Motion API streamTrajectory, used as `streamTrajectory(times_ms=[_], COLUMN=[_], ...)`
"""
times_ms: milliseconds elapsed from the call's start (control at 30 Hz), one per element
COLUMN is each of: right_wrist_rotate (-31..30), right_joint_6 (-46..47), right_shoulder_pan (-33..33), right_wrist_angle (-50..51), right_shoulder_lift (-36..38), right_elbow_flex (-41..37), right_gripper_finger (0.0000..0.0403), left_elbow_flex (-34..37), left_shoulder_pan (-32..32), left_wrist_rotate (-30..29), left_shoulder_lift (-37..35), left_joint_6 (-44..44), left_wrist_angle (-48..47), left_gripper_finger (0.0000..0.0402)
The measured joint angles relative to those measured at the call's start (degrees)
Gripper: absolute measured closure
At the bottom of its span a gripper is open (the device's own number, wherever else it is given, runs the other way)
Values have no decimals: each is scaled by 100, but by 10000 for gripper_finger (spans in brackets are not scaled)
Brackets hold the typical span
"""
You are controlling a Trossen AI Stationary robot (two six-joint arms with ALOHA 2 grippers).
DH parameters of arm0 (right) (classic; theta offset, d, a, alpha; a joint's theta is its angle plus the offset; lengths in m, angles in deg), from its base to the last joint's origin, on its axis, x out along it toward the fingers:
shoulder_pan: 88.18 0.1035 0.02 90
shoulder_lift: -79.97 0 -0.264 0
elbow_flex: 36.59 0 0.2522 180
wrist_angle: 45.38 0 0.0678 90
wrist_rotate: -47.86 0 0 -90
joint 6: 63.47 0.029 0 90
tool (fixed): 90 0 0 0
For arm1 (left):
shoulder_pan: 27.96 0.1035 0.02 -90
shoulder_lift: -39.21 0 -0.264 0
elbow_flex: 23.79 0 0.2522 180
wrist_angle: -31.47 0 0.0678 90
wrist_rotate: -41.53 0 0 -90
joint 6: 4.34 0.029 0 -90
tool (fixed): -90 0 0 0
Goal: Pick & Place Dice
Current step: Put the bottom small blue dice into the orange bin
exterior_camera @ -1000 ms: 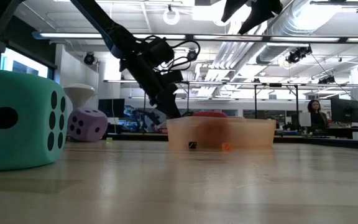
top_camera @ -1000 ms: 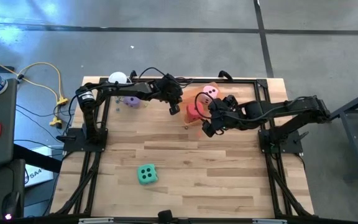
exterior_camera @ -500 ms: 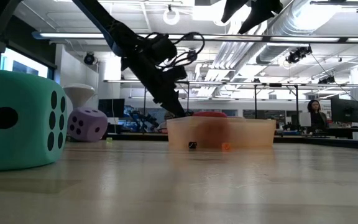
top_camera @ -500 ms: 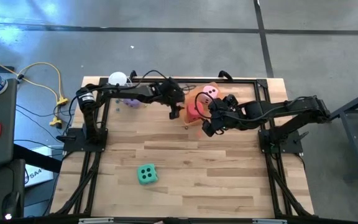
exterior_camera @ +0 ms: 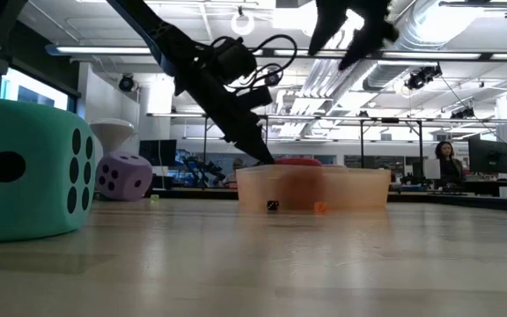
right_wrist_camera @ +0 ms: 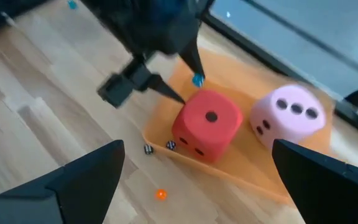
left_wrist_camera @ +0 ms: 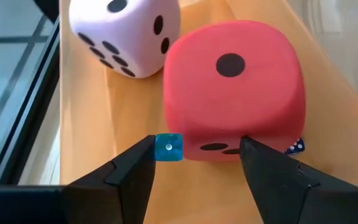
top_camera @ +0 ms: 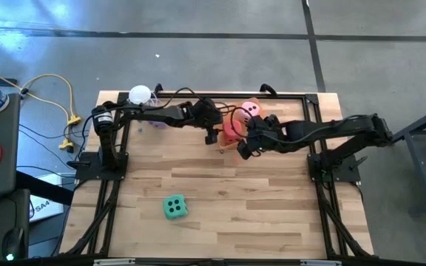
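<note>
The red soft cube with black dot pips sits in the translucent orange tray at the far middle of the wooden table; its upper face shows one pip and its edges are rounded. Just beside it in the same tray, on the far side, lies the pale pink soft cube, showing three pips on top and two on a side. The left hand hangs low over the tray with its two dark fingers spread, one on each side of the red cube's near corner, gripping nothing; a tiny clear blue die rests against one finger and the red cube. The right hand hovers just right of the tray, fingers spread wide and empty. The pale purple soft cube stands at the far left of the table by the white round-topped clear cup. The green-teal soft cube, four pips up, rests alone on the near left of the table, well apart from the others.
</note>
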Motion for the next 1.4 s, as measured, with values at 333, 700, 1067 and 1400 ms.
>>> streamTrajectory(times_ms=[333,700,1067,1400], right_wrist_rotate=[1479,2429,3190,3079], right_joint_6=[-343,-618,-670,-796], right_shoulder_pan=[-1218,-2559,-2840,-3075], right_wrist_angle=[-2371,-2960,-3576,-3760], right_shoulder_lift=[65,-220,-835,-921], right_elbow_flex=[-1140,-1398,-1382,-1385], right_gripper_finger=[3,3,3,3], left_elbow_flex=[-2,-9,-7,-4], left_shoulder_pan=[-38,-73,-114,-113], left_wrist_rotate=[-13,-127,-294,-383], left_shoulder_lift=[-12,-144,-146,-146], left_joint_6=[-334,-332,-585,-581], left_wrist_angle=[229,508,905,946], left_gripper_finger=[178,178,178,178])
